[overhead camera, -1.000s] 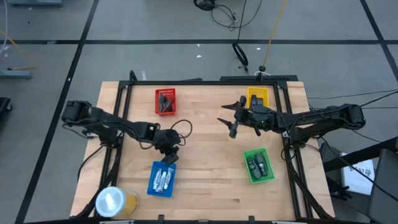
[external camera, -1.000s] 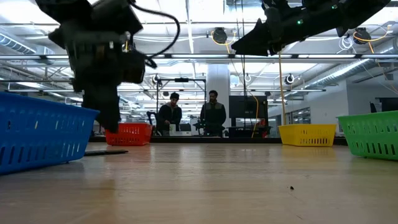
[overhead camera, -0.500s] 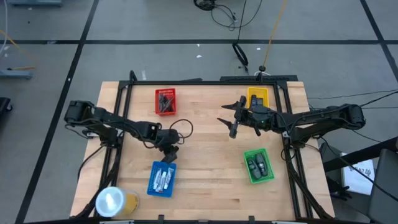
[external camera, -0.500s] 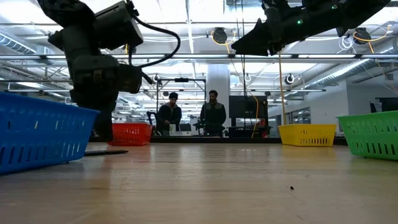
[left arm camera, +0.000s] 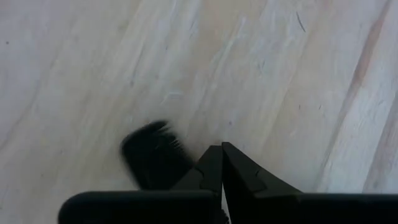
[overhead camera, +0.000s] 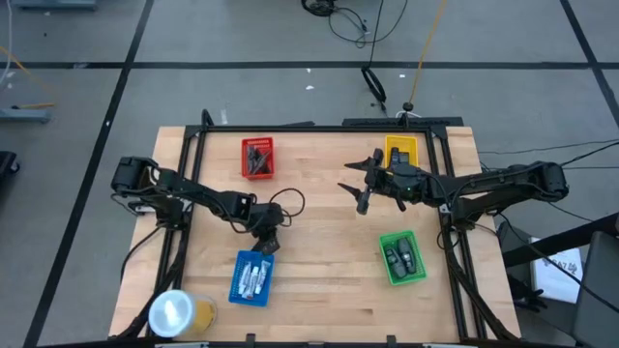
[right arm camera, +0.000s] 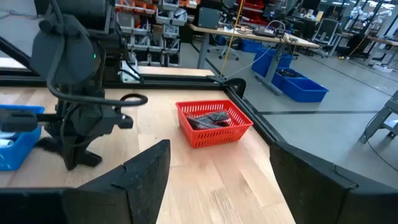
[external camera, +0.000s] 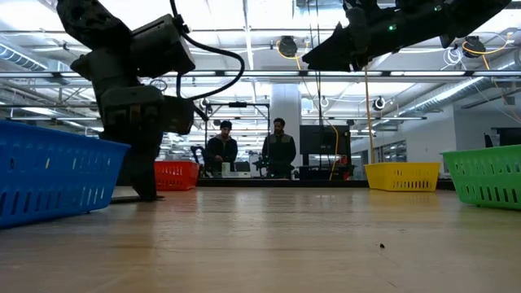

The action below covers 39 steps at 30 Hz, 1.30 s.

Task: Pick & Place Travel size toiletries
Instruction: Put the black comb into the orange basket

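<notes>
My left gripper [overhead camera: 267, 238] is shut and points down at the table just beyond the blue tray's far edge; its shut tips [left arm camera: 221, 155] stand right beside a small dark piece [left arm camera: 152, 158] that lies flat on the wood. In the low view the gripper [external camera: 146, 192] reaches down to the tabletop by that flat dark piece [external camera: 134, 198]. My right gripper [overhead camera: 361, 193] is open and empty, held high over the table's far middle; its two fingers stand wide apart in the right wrist view [right arm camera: 217, 180]. My left gripper's shut fingers [left arm camera: 239, 171] come from above, pointing down, right at the edge of the dark piece [left arm camera: 180, 165]. Whether they touch it I cannot tell. The piece lies flat on the table.
The blue tray [overhead camera: 251, 278] holds white tubes, the red tray [overhead camera: 257, 158] dark sticks, the green tray [overhead camera: 402, 257] dark oval pieces; a yellow tray [overhead camera: 400, 150] stands at the far right. A yellowish roll [overhead camera: 179, 314] stands at the near left corner. People stand in the room behind [external camera: 252, 150].
My left gripper has come down from above the blue tray's far edge to the tabletop, shifting a little toward the table's right, and now stands by the dark piece. The dark piece has stayed where it was. My right arm has kept still.
</notes>
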Available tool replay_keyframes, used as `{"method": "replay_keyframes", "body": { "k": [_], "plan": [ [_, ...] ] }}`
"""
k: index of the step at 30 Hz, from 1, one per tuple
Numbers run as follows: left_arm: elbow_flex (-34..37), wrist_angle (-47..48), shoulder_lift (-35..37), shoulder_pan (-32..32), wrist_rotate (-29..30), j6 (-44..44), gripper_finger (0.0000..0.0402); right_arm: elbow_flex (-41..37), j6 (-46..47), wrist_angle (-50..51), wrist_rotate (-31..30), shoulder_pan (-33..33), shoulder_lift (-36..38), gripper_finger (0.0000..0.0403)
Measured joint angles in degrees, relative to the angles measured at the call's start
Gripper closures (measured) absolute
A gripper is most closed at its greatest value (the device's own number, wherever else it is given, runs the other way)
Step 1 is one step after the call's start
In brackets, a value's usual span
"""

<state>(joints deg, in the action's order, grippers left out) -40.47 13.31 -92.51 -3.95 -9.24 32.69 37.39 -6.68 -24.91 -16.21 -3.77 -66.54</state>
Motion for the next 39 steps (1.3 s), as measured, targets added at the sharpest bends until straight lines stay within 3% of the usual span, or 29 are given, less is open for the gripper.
{"method": "replay_keyframes", "body": {
  "k": [7, 12, 16, 23, 39],
  "plan": [
    [0.07, -5.45, -0.28, 3.9, 6.89, -4.03, 0.0398, 0.0, 0.01, -0.17, 0.0, 0.0, -0.02, 0.0138],
    [-4.57, 5.34, 2.91, 3.96, 12.43, -4.8, 0.0401, 0.0, 0.0, -0.13, -0.04, 0.0, 0.0, 0.0138],
    [-9.18, 15.08, 4.44, 1.14, 12.27, -3.67, 0.0401, 0.0, 0.05, -0.1, -0.07, 0.0, 0.0, 0.0138],
    [-9.45, 22.88, 3.73, -3.52, 10.34, 3.6, 0.0401, 0.0, -0.01, -0.06, -0.07, 0.0, 0.0, 0.0138],
    [-9.68, 22.23, -2.73, -6.42, 6.86, 9.87, 0.0402, 0.0, -0.09, -0.24, -0.02, -0.02, 0.0, 0.0138]
  ]
}}
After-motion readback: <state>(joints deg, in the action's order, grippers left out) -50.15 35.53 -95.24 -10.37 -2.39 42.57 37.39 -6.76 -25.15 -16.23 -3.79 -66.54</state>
